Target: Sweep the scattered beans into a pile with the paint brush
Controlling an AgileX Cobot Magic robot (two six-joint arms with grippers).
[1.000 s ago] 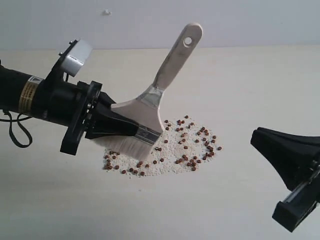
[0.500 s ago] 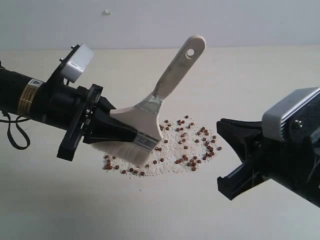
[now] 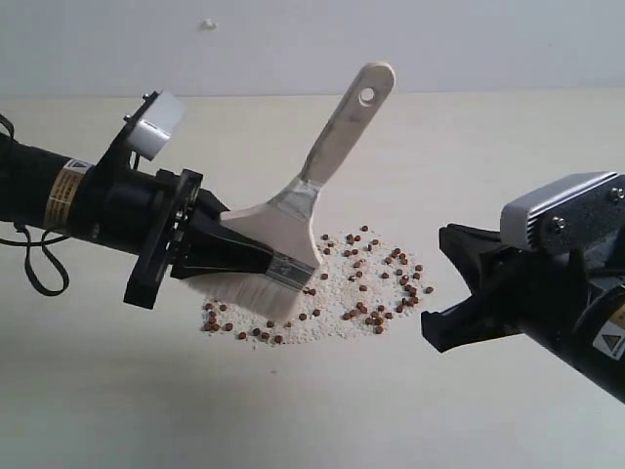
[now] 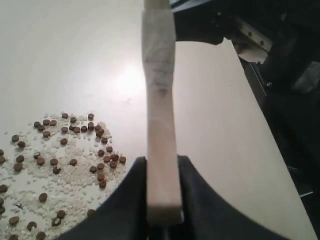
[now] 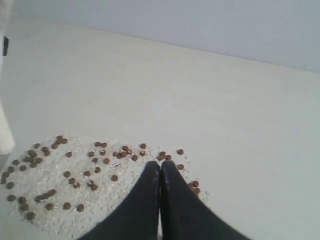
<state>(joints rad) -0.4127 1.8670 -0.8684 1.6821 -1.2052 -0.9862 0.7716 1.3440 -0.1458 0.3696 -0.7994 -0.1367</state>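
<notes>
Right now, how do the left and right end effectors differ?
The left end effector is clamped on the paint brush; the right end effector is shut and empty. The left end effector sits at the left side of the beans; the right end effector points in from their right. Both are black.

The left arm (image 3: 68, 195) extended almost level from the left, its gripper (image 3: 256, 256) clamped on the brush (image 3: 337, 127) near the head — jaws held slightly apart by it. The right arm (image 3: 576, 303) extended low from the right, its gripper (image 5: 160, 167) pressed fully closed and empty — tips aimed leftward, well apart from the other gripper.
</notes>
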